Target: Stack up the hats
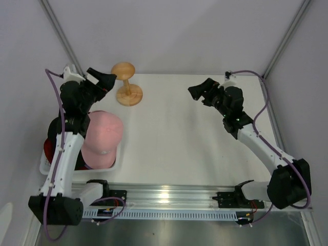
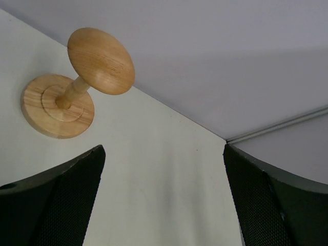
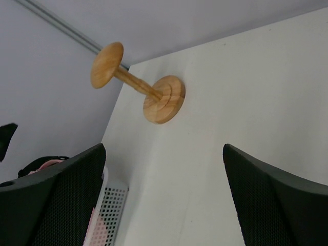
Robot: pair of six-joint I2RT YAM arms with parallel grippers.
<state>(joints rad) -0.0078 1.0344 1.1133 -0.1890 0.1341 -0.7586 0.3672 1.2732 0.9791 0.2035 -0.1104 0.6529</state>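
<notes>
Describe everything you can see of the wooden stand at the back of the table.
The wooden stand is pale turned wood with a visible grain. It has a round stepped base disc, a slim stem and a wide, rounded knob top. It stands upright on the white table, toward the back left corner. Its top is bare, with nothing hung on it. Only the table touches it.

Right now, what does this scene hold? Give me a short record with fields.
hats: pink fabric baseball cap on top of darker fabric in the white plastic mesh basket, near left
stand: round wooden stand with knob top, upright, bare, far left of the white table
left pincer: open, empty, raised beside the stand
right pincer: open, empty, raised over the table's right side
</notes>
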